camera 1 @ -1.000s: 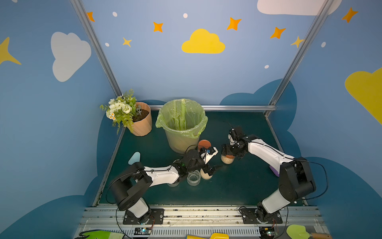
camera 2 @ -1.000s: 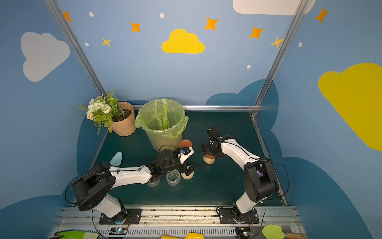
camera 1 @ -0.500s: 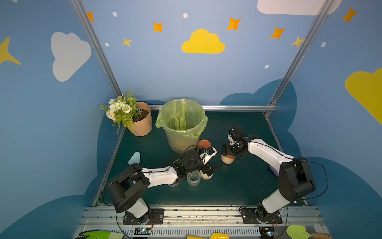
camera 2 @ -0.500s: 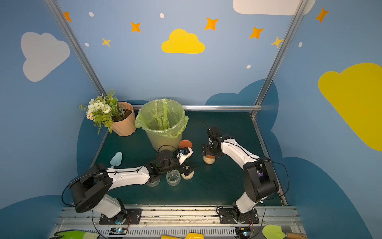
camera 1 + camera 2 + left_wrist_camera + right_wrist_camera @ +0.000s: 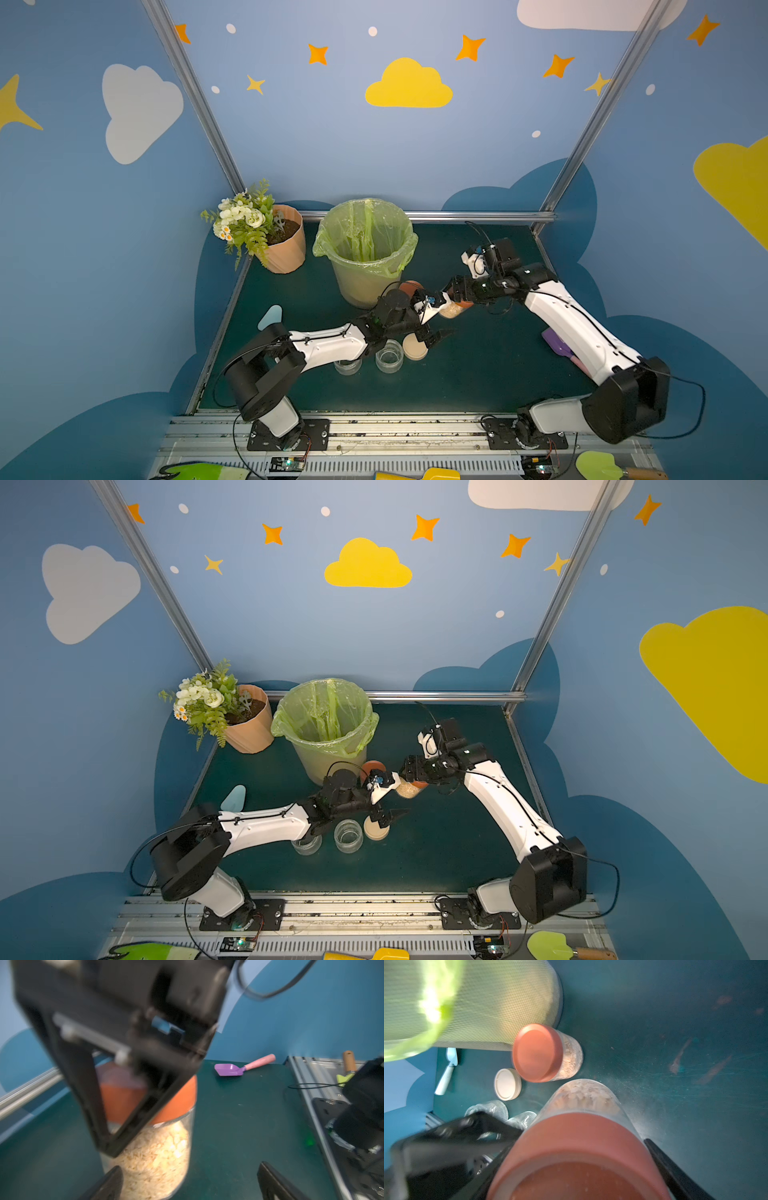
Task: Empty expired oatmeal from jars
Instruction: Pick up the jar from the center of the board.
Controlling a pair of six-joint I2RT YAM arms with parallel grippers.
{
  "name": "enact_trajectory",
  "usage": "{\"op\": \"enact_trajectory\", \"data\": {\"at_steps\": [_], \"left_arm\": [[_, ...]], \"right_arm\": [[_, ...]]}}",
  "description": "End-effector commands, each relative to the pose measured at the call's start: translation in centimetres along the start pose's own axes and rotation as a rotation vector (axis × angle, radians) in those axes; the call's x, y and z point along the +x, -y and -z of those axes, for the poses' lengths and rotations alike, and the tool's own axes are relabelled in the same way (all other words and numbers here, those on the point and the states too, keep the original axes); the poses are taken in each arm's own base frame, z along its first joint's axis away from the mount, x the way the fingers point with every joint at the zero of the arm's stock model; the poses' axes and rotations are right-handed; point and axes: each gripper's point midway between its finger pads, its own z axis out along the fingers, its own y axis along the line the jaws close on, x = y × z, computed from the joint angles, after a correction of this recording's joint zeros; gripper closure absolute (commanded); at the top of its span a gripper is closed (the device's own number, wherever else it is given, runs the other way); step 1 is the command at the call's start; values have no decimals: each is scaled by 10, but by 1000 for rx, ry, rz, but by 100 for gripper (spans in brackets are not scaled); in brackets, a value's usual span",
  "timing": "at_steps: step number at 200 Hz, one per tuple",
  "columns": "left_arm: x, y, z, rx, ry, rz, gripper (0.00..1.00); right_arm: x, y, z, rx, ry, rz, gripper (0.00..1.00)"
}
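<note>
The rust-lidded jar (image 5: 450,309) is clasped by its lid in the right gripper (image 5: 460,300) and tilted, near the green-bagged bin (image 5: 361,286); pale oatmeal (image 5: 158,1153) is seen inside it; the left gripper (image 5: 190,1167) is spread wide and empty, just beside that jar; two empty jars (image 5: 389,355) are left below the left arm.

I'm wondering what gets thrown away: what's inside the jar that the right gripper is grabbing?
Pale, flaky oatmeal shows through the clear glass jar, filling most of it. The rust-orange lid and the right gripper cover the top, so whatever sits under the lid is hidden.
</note>
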Motion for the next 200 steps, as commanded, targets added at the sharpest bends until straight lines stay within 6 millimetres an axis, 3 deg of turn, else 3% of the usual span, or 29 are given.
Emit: {"op": "enact_trajectory", "data": {"at_steps": [1, 47, 117, 166, 200], "left_arm": [[-1, 4, -12, 46, -2, -12, 0], [-13, -3, -25, 31, 55, -5, 0], [-27, -2, -25, 42, 99, -24, 0], [-18, 0, -27, 51, 75, -26, 0], [-24, 1, -26, 55, 102, -10, 0]], "right_arm": [[2, -30, 31, -139, 26, 10, 68], [10, -38, 49, -185, 52, 7, 68], [14, -40, 46, -218, 41, -6, 69], [11, -41, 49, -221, 49, -4, 69], [13, -42, 47, -227, 46, -5, 69]]}}
